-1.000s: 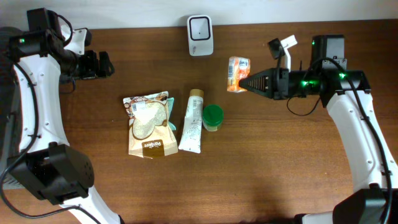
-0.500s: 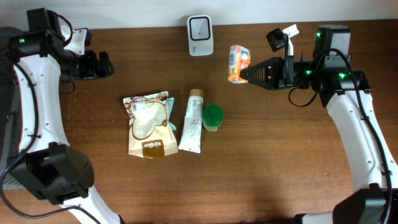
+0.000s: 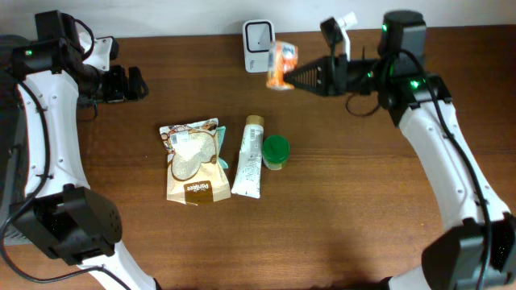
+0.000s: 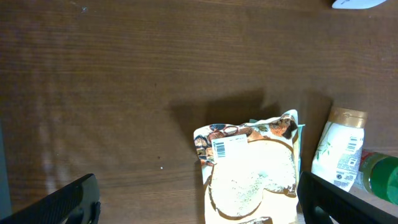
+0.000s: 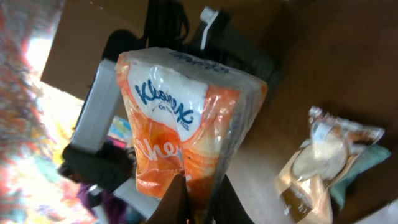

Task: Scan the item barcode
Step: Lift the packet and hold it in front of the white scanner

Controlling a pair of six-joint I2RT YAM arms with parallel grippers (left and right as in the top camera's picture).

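The right fingers (image 3: 292,78) are pinching together on the lower edge of the tissue pack (image 3: 280,64), and the arm is holding it in the air just beside the scanner (image 3: 260,35) at the back of the bench (image 3: 363,209), while the left fingers (image 3: 137,83) are hanging wide apart and empty, well away at the far left. The main risk is coming from that thin grip: only a fold of soft film is sitting between the fingers, so the pack is likely to be sagging or twisting, and any quick turn could be pulling it loose. The barcode is not showing in any view (the wrist camera is seeing only the printed brand face), so it may be facing away from the scanner window. Held high above the bench, the pack is not nudging the scanner off its spot.
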